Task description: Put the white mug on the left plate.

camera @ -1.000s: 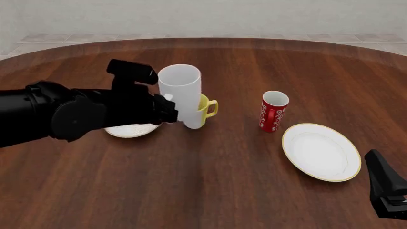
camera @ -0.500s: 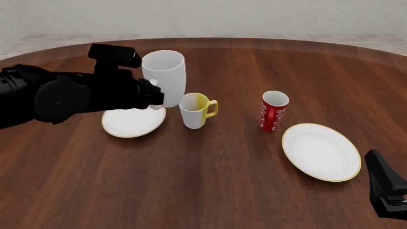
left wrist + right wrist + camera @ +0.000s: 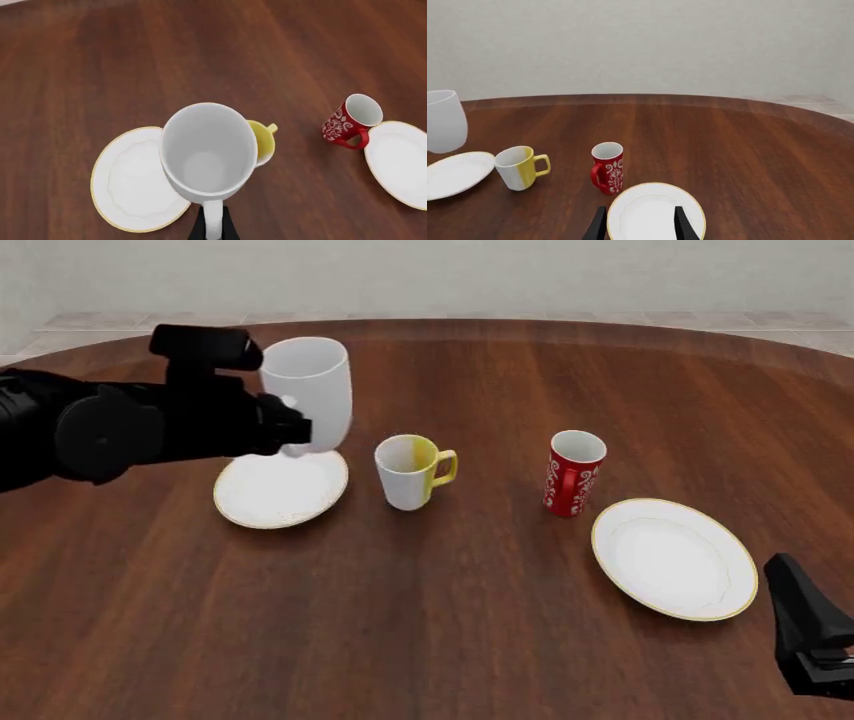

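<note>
White mug (image 3: 308, 395) is clenched by its handle in your left hand (image 3: 283, 425), held upright in the air over the far edge of the left plate (image 3: 274, 492), not touching it. Yellow-handled mug (image 3: 407, 471) stands on the worktop (image 3: 441, 620) just right of that plate. Your right hand (image 3: 641, 224) is released, fingers spread over the right plate (image 3: 654, 212).

no readable text, labels or numbers on anything in view.

white mug (image 3: 308, 395), red patterned mug (image 3: 574, 474) (white swirls), gold-rimmed plate (image 3: 282, 490)
</note>
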